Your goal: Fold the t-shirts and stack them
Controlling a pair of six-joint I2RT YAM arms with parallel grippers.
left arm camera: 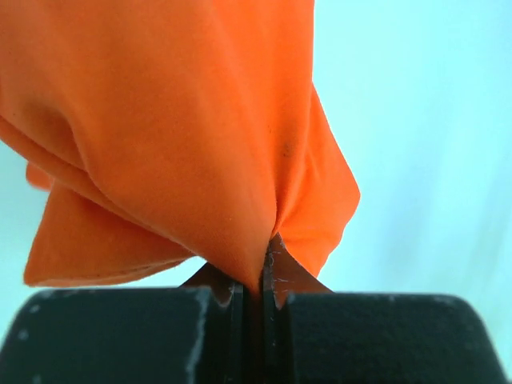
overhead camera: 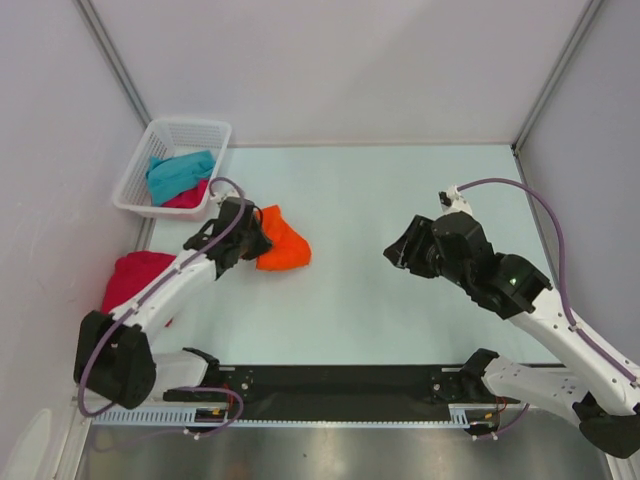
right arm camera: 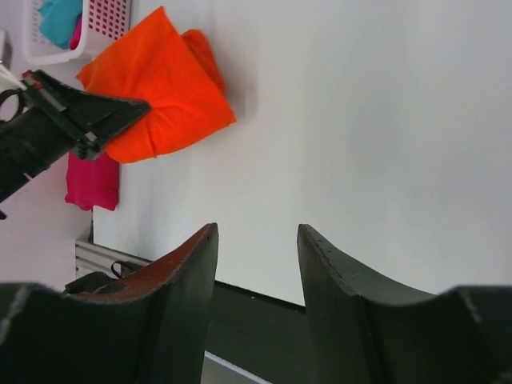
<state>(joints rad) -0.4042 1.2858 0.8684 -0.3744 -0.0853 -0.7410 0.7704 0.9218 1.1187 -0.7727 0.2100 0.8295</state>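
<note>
My left gripper is shut on a fold of the bright orange t-shirt, which hangs from it over the table at left centre. The cloth fills the left wrist view, pinched between the jaws. It also shows in the right wrist view. A teal t-shirt and a pink t-shirt lie in the white basket. Another pink t-shirt lies at the table's left edge. My right gripper is open and empty above the table's middle right.
The white lattice basket stands at the back left corner. Grey walls close the left and right sides. A black rail runs along the near edge between the arm bases.
</note>
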